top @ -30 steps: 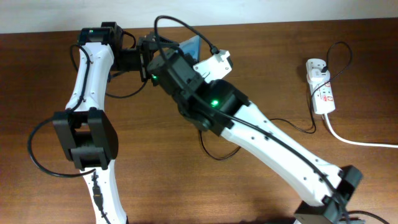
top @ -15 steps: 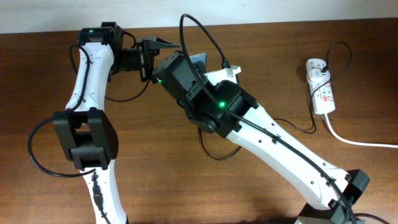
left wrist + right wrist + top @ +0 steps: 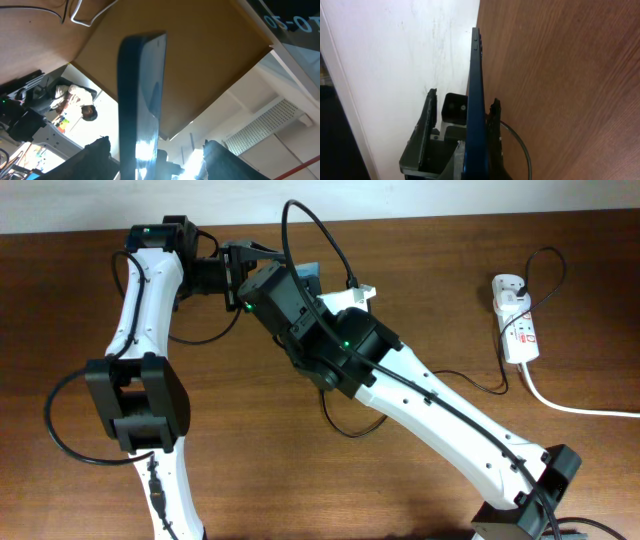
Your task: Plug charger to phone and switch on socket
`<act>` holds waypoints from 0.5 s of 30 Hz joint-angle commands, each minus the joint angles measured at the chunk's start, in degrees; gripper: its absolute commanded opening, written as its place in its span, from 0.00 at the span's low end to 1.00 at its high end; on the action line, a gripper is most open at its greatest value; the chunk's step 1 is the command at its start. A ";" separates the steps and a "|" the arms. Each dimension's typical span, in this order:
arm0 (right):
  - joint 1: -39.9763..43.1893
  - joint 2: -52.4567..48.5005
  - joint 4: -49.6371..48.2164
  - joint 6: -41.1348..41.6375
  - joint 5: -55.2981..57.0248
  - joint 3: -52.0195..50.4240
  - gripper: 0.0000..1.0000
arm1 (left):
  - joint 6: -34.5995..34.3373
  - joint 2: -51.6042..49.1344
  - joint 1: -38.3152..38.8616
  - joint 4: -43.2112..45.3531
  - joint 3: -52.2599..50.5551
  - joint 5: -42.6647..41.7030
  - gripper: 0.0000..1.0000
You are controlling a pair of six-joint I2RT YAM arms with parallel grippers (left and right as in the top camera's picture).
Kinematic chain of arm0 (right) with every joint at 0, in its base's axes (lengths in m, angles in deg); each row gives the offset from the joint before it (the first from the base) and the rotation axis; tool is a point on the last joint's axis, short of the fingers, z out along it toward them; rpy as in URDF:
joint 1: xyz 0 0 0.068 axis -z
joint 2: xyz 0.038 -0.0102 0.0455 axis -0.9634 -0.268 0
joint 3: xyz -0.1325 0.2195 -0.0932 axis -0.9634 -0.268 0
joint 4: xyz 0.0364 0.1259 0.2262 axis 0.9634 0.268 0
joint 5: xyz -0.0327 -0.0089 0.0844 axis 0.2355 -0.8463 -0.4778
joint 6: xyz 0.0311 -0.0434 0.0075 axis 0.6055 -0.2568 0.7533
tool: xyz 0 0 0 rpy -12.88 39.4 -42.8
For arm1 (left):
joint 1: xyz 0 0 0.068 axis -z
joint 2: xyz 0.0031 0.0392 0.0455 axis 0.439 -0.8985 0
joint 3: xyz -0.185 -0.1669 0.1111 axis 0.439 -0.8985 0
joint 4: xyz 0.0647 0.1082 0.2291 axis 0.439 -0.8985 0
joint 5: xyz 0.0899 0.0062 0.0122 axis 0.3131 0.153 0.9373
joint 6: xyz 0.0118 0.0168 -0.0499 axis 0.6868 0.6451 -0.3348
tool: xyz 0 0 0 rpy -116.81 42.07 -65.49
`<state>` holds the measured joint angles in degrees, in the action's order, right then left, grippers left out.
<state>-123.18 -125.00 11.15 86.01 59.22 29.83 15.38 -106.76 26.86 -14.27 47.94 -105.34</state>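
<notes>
Since the left gripper (image 3: 157, 146) stands released, with a finger on either side of the phone (image 3: 142, 90) and daylight both ways, I'd say the job in hand is getting a second hold on it. The good way is to square those fingers to the flat faces and close gently and evenly before the other grip lets go. The phone is up off the tabletop (image 3: 420, 260), at the back between the two arms, edge-on to both wrist cameras. It is a slim, glossy, dark-blue slab with small side buttons near one end. It looks slippery to me, so a light pinch could let it twist. The right gripper (image 3: 466, 162) is clenched on its other end. The charger (image 3: 468, 380) trails across the wood, and its plug is in the socket. Far right lies the white socket (image 3: 516, 318), well apart.
</notes>
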 commanded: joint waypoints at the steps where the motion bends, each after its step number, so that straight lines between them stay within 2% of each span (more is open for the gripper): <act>1: 0.04 -0.26 -0.66 0.28 0.39 1.05 0.04 | -0.20 0.20 -0.13 -0.13 1.27 -1.01 0.51; 6: 0.00 -0.26 -1.75 0.28 -1.55 1.05 0.04 | -0.20 0.20 -0.13 -0.13 1.27 -1.01 0.33; 15: 0.00 -0.26 -2.12 0.28 -2.25 1.05 0.04 | -0.20 0.20 -0.13 -1.44 1.27 -0.98 0.20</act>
<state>-123.12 -125.00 9.01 86.18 57.62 29.85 14.95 -106.76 26.86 -14.71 48.02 -105.23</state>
